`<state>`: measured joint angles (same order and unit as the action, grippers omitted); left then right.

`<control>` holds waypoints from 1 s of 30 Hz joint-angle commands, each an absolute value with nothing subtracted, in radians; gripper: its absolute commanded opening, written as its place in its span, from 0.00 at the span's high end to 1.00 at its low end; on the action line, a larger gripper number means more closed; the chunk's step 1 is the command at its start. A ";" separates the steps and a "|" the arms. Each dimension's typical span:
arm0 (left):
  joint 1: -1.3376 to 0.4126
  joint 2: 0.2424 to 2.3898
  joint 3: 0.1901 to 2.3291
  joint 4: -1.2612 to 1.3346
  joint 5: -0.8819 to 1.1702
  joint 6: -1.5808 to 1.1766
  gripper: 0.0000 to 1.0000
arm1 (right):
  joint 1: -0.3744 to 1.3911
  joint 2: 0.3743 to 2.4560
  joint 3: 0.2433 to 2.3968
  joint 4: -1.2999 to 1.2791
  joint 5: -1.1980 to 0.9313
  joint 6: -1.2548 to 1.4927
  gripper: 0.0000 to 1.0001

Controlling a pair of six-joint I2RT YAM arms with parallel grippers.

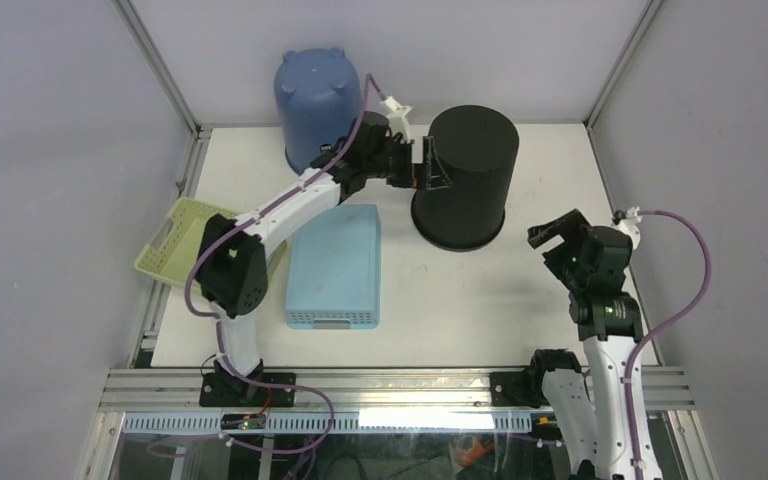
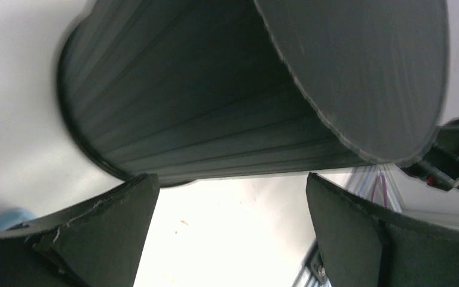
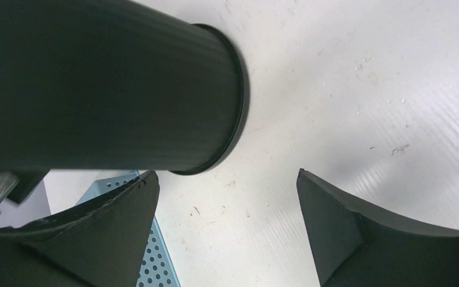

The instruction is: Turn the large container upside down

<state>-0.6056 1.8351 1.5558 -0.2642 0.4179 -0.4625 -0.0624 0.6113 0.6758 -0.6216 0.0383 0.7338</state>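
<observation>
From above: black container (image 1: 465,178) base-up | wrists: left gripper (image 2: 230,200), right gripper (image 3: 227,197) gaping, empty

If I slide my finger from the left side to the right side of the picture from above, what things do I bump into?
green basket → light blue basket → big black container → right gripper
</observation>
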 commanded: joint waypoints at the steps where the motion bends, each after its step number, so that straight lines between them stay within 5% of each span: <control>1: -0.683 2.032 1.813 -0.203 0.364 -0.466 0.01 | -0.066 0.580 0.799 -0.718 0.070 0.649 0.11; 8: -0.758 2.401 2.364 -0.200 0.416 -0.552 0.01 | -0.066 0.593 0.918 -0.801 0.054 0.580 0.11; 12: -0.805 2.488 2.471 -0.157 0.529 -0.580 0.01 | -0.067 0.593 0.951 -0.834 0.078 0.562 0.11; 18: -0.779 2.280 2.175 -0.150 0.648 -0.494 0.01 | -0.066 0.574 0.924 -0.777 0.040 0.521 0.11; 25: -0.716 1.772 1.767 -0.353 0.375 -0.304 0.01 | -0.043 0.710 0.862 -0.667 -0.263 0.549 0.13; 30: -0.559 1.497 1.472 -0.539 0.173 -0.374 0.01 | 0.321 0.826 0.820 -0.516 -0.061 0.640 0.12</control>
